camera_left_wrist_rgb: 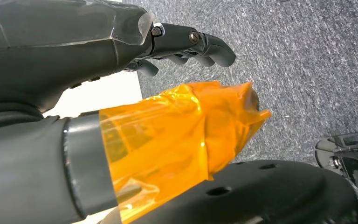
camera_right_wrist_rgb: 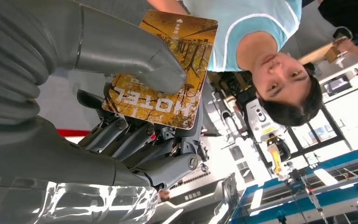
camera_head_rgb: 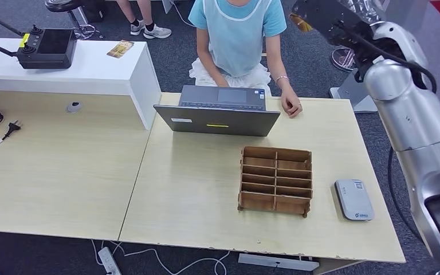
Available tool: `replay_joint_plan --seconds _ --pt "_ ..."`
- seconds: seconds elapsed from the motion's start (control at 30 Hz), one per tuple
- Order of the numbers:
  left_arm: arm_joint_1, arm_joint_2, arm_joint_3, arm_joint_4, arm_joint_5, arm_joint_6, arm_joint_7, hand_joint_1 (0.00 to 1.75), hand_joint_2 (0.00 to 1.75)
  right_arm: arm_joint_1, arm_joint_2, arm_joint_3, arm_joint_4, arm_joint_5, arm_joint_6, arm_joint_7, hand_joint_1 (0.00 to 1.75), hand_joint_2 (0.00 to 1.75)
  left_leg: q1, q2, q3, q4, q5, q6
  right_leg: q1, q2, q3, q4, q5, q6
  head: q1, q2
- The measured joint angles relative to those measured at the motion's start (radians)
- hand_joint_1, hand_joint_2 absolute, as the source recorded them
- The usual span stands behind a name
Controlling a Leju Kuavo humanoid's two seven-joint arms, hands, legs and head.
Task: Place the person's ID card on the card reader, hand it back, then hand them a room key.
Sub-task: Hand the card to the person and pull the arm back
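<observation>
My right hand is raised high at the far right, beside the person in a light blue shirt. It pinches a brown-and-yellow room key card printed "HOTEL" between its thumb and its dark fingers. A sliver of that card pokes out of the hand towards the person. The grey card reader lies on the table at the near right with nothing on it. My left hand, its thumb wrapped in orange tape, hangs over grey carpet and holds nothing.
A wooden slotted rack stands left of the reader. An open laptop faces the person, whose hand rests on the table beside it. A second card and a black controller lie on the white counter.
</observation>
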Motion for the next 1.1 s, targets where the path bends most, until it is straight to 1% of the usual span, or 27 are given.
replay_joint_plan --seconds 0.13,0.3,0.37,0.43,0.5,0.57,0.67,0.83,1.0,1.1 --pt "0.0 0.002 -0.006 0.0 -0.004 -0.002 -0.002 0.0 0.0 -0.032 0.033 0.023 0.042 0.023 -0.01 0.008 1.75 1.75 0.0 0.0 0.0 0.0 0.0 0.0 0.0 0.0 0.0 0.0 0.0 0.0 0.0 0.0" --pt "0.0 0.003 -0.01 0.0 -0.008 -0.003 -0.004 0.0 0.0 -0.052 0.055 0.041 0.076 0.036 -0.014 -0.006 1.75 1.75 0.0 0.0 0.0 0.0 0.0 0.0 0.0 0.0 0.0 0.0 0.0 0.0 0.0 0.0" --pt "0.0 0.003 -0.015 0.0 -0.012 -0.005 -0.006 0.0 0.0 -0.058 0.062 0.046 0.098 0.061 -0.021 -0.035 1.75 0.87 0.0 0.0 0.0 0.0 0.0 0.0 0.0 0.0 0.0 0.0 0.0 0.0 0.0 0.0" --pt "0.0 0.004 -0.021 0.0 -0.017 -0.01 -0.007 0.0 0.0 -0.06 0.071 0.053 0.128 0.11 -0.041 -0.062 1.75 0.87 0.0 0.0 0.0 0.0 0.0 0.0 0.0 0.0 0.0 0.0 0.0 0.0 0.0 0.0" --pt "-0.001 0.004 -0.029 0.0 -0.021 -0.016 -0.007 0.0 0.0 -0.063 0.083 0.066 0.169 0.189 -0.062 -0.076 1.75 1.75 0.0 0.0 0.0 0.0 0.0 0.0 0.0 0.0 0.0 0.0 0.0 0.0 0.0 0.0" --pt "-0.002 0.004 -0.039 0.0 -0.026 -0.019 -0.005 0.0 0.0 -0.068 0.099 0.084 0.223 0.266 -0.071 -0.08 1.75 1.75 0.0 0.0 0.001 0.0 0.0 0.0 0.0 0.0 0.0 0.0 0.0 0.0 0.0 0.0" --pt "-0.005 0.004 -0.052 0.0 -0.028 -0.021 -0.003 0.0 0.0 -0.073 0.127 0.102 0.308 0.319 -0.082 -0.074 1.75 1.75 0.0 0.0 0.001 0.0 0.001 -0.001 0.0 0.0 0.0 0.0 0.001 -0.001 0.0 0.0" --pt "-0.01 0.004 -0.064 0.0 -0.026 -0.022 -0.002 0.0 0.0 -0.082 0.155 0.112 0.414 0.344 -0.097 -0.052 1.75 1.75 0.0 0.0 0.001 0.0 0.001 -0.001 0.0 0.0 0.0 0.0 0.001 -0.001 0.0 0.0" --pt "-0.008 -0.005 -0.065 0.0 -0.025 0.021 0.011 0.0 0.0 -0.085 0.158 0.111 0.479 0.352 -0.103 -0.042 1.75 1.75 0.0 0.0 0.001 0.0 0.001 -0.001 0.0 0.0 0.0 0.0 0.001 -0.001 0.0 0.0" --pt "-0.008 -0.01 -0.065 0.0 -0.024 0.028 0.015 0.0 0.0 -0.087 0.158 0.11 0.505 0.361 -0.105 -0.038 1.75 1.75 0.0 0.0 0.001 0.0 0.001 -0.001 0.0 0.0 0.0 0.0 0.001 -0.001 0.0 0.0"
